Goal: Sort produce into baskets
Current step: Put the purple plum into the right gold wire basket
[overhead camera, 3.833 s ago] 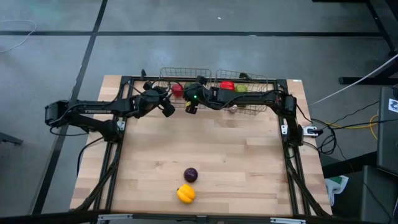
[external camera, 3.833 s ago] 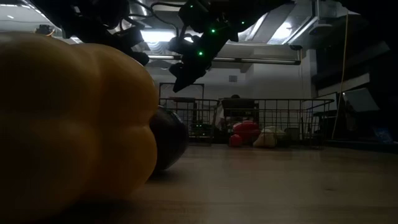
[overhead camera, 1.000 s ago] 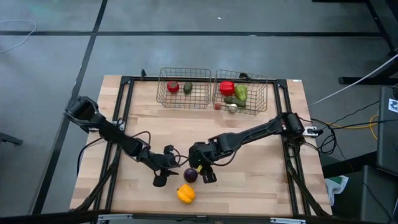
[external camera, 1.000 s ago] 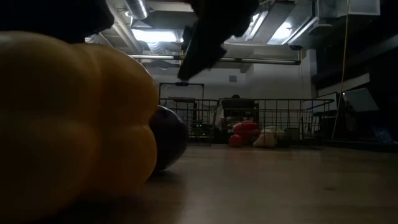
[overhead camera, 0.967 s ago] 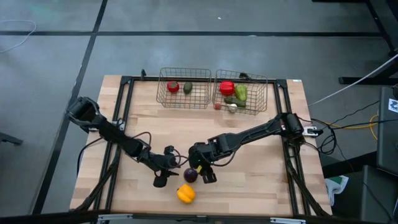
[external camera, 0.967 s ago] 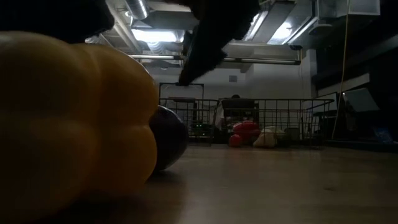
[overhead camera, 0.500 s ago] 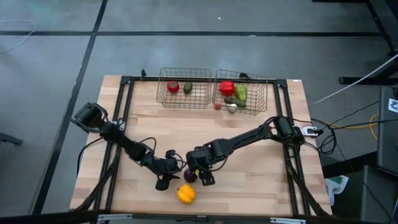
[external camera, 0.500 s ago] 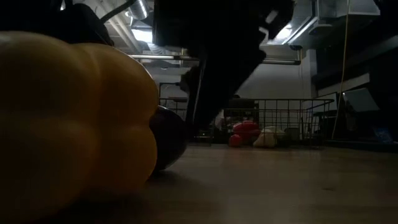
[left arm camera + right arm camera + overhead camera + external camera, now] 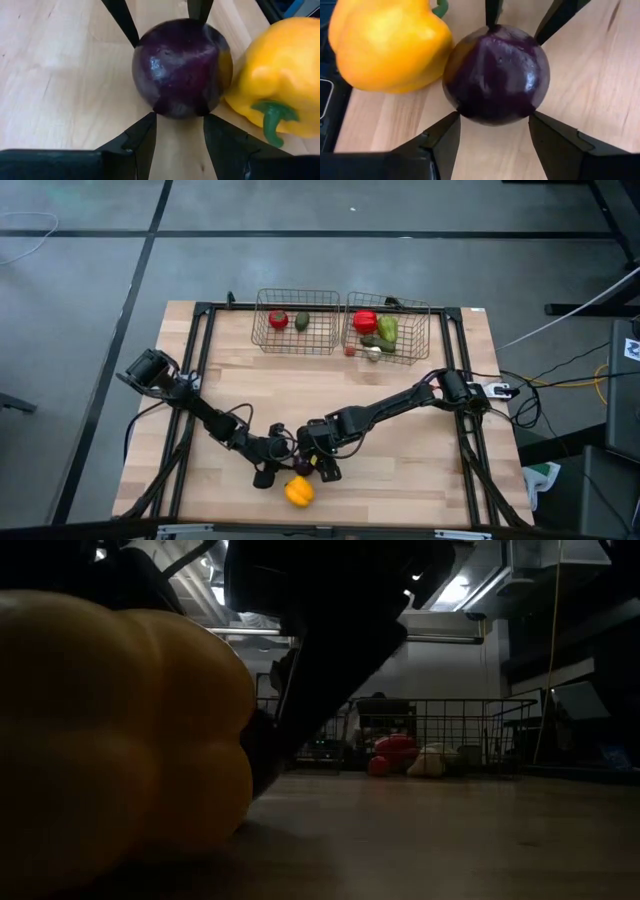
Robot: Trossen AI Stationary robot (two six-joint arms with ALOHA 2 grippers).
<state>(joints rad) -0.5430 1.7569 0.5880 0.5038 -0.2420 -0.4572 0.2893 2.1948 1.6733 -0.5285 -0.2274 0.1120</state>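
A purple ball (image 9: 182, 67) rests on the wooden table beside a yellow pepper (image 9: 280, 80), near the table's front edge. In the high view the two grippers nearly cover the ball (image 9: 298, 466). My left gripper (image 9: 179, 116) stands open at its left side. Opposite it, my right gripper (image 9: 494, 116) stands open at the ball's right side (image 9: 497, 75). Each gripper's fingertips lie close to the ball's lower edge. Two wire baskets (image 9: 296, 322) (image 9: 388, 330) at the far edge hold red and green produce. My left gripper comes slanting down from the table's left, its fingertips (image 9: 150, 117) at the ball's lower near side (image 9: 165, 107); I cannot tell whether they touch. My right gripper comes slanting down from the right, fingertips (image 9: 454, 119) at the ball's lower edge (image 9: 470, 111); touch cannot be told either.
The yellow pepper (image 9: 298, 492) lies just in front of the ball, against it, and fills the left of the low view (image 9: 110, 740). Bare wood lies between the grippers and the baskets. A black frame (image 9: 200, 308) borders the table.
Both grippers have come down and toward the near edge, closing in on the purple ball from its left and right. In the low view a dark arm has sunk in front of the ball and now hides it. The yellow pepper has stayed put.
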